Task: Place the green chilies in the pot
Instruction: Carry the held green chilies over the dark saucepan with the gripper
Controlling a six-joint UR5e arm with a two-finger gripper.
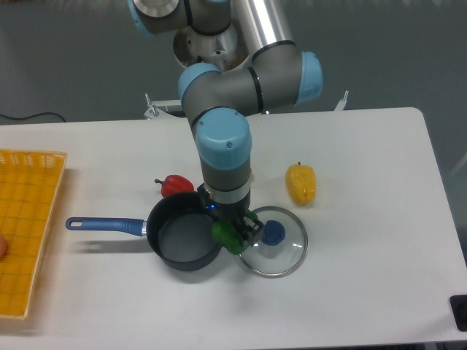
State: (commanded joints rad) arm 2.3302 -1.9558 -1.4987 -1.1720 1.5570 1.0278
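the green chilies [228,235] hang in the tool [232,232] at the pot's [184,240] 3 o'clock rim, between the pot and the glass lid [275,250]. the pepper's long axis seems to run from about 10 to 4 o'clock, lower end toward the lid, though so little of it shows that i can't be sure which end is the stem.

the arm's wrist [222,157] stands right over the tool, so the fingers are mostly hidden; only dark bits show either side of the pepper. whether the pepper touches the pot's rim or hangs just above it, i cannot tell. the fingers look closed in on the pepper, gripping it from both sides, with no free gap to be seen.

the pot sits on the white desk [365,219] with its blue handle [106,225] pointing to 9 o'clock. a red pepper [174,185] lies at the pot's 12 o'clock, partly behind the rim. a yellow pepper [300,184] lies at the lid's 1 o'clock, apart from it. the lid's blue knob [273,232] sits just beside the tool. a yellow basket [25,219] is cut off by the frame at 9 o'clock.
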